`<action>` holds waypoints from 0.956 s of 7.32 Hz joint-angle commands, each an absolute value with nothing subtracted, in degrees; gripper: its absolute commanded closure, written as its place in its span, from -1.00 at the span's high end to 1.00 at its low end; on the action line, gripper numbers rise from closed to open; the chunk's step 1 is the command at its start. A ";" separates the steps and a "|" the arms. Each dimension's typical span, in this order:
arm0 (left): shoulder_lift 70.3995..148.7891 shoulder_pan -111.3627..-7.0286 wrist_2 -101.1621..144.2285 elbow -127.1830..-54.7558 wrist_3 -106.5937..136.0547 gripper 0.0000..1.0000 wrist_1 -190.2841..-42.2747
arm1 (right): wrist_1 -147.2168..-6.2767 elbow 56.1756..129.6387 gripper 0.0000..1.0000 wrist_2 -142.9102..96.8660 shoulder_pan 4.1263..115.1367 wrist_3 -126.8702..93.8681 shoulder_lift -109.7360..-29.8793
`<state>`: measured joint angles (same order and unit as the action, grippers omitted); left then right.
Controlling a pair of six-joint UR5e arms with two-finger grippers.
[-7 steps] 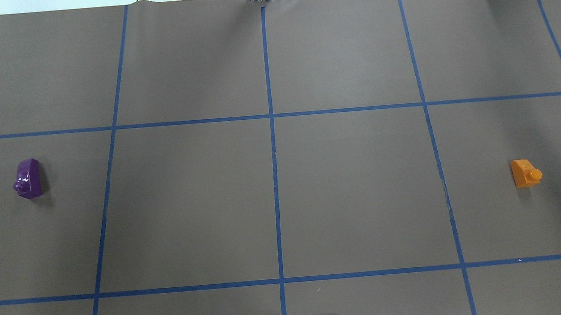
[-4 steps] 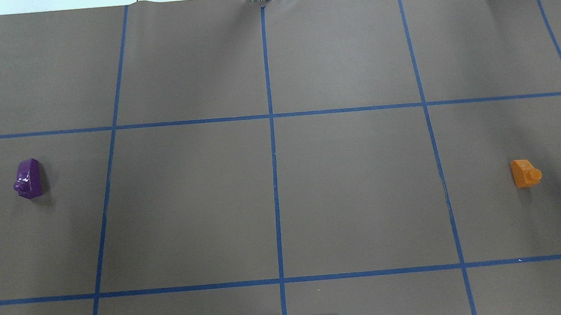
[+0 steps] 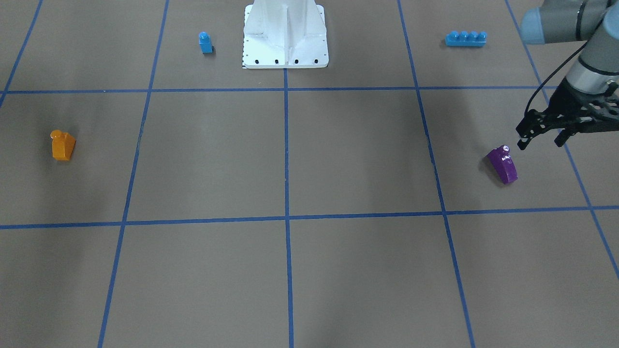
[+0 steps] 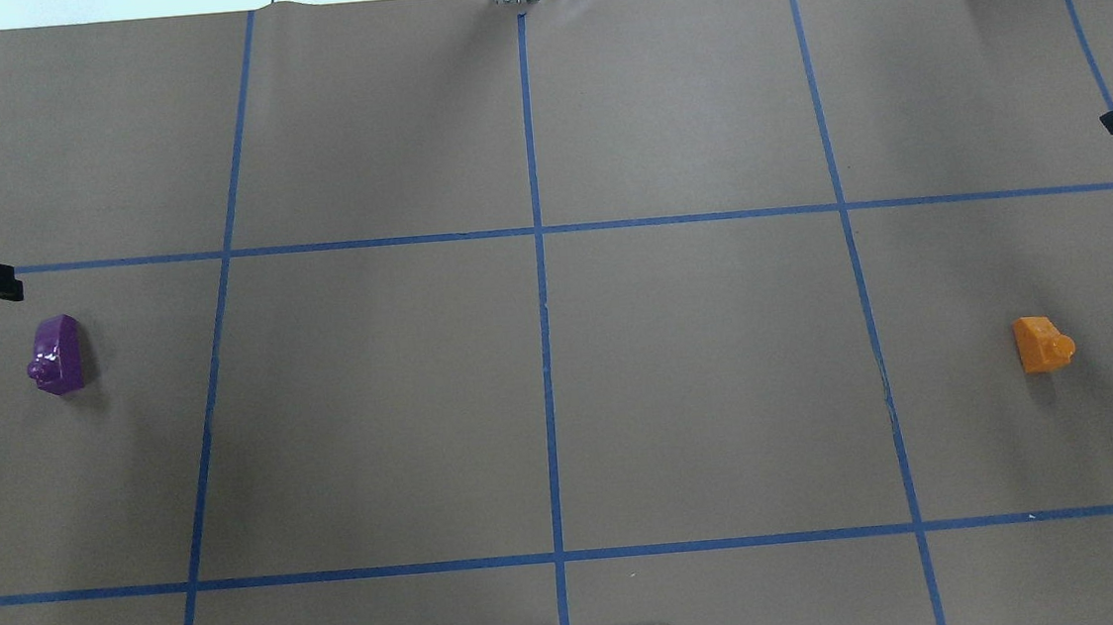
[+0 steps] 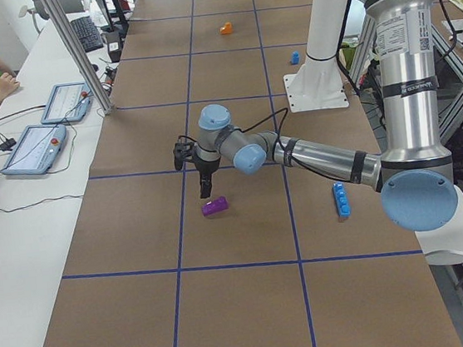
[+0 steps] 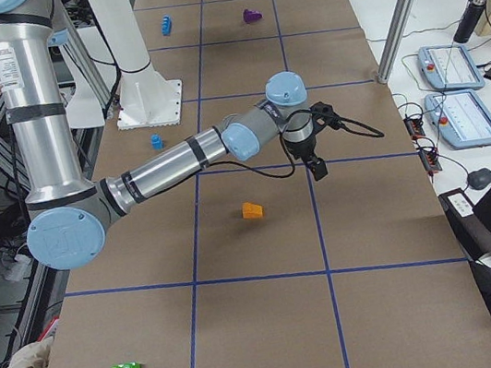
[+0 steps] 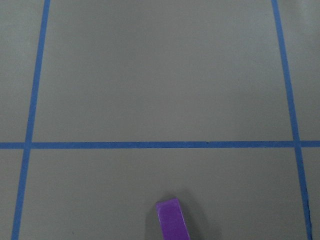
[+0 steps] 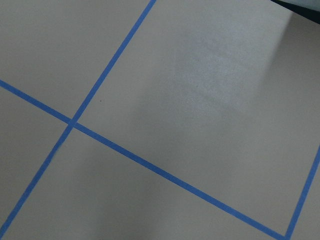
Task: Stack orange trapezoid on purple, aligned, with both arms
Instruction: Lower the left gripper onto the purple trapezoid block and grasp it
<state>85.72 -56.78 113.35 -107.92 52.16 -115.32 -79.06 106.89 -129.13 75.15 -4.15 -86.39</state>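
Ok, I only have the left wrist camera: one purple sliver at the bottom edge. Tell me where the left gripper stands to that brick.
Observer: The left gripper hangs open just off the purple, not touching it.
Operator: Now locate the orange one.
Observer: The orange trapezoid rests ungrasped far off on the robot's right side.
Operator: Report the right gripper.
Observer: The right gripper hovers near the orange trapezoid, clearly apart from it.

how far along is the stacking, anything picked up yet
Nothing is done yet: the purple brick and orange trapezoid lie far apart, ungripped. In hand: the left gripper hovers open beside the purple brick, and the right gripper hangs near the orange trapezoid. Left: grasp both, join, align.
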 commanded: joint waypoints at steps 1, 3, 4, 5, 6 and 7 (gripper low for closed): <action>83.95 -50.37 108.99 -107.06 58.36 1.00 -117.75 | -78.75 106.88 0.99 -129.11 74.97 -4.48 -86.48; 82.18 -49.14 108.98 -101.20 58.97 1.00 -128.44 | -78.66 106.88 0.99 -129.02 74.97 -4.39 -86.48; 82.70 -48.26 108.90 -98.81 60.19 1.00 -130.93 | -78.66 106.88 0.99 -129.02 74.97 -4.39 -86.48; 83.05 -47.12 108.29 -98.09 61.08 1.00 -131.65 | -78.66 106.96 0.99 -129.11 74.97 -4.48 -86.48; 83.14 -45.89 106.45 -97.13 61.08 1.00 -131.83 | -78.66 107.05 0.99 -129.11 74.80 -4.48 -86.48; 83.14 -45.62 106.09 -96.60 61.00 0.98 -132.71 | -78.66 107.14 0.99 -129.11 74.79 -4.40 -86.48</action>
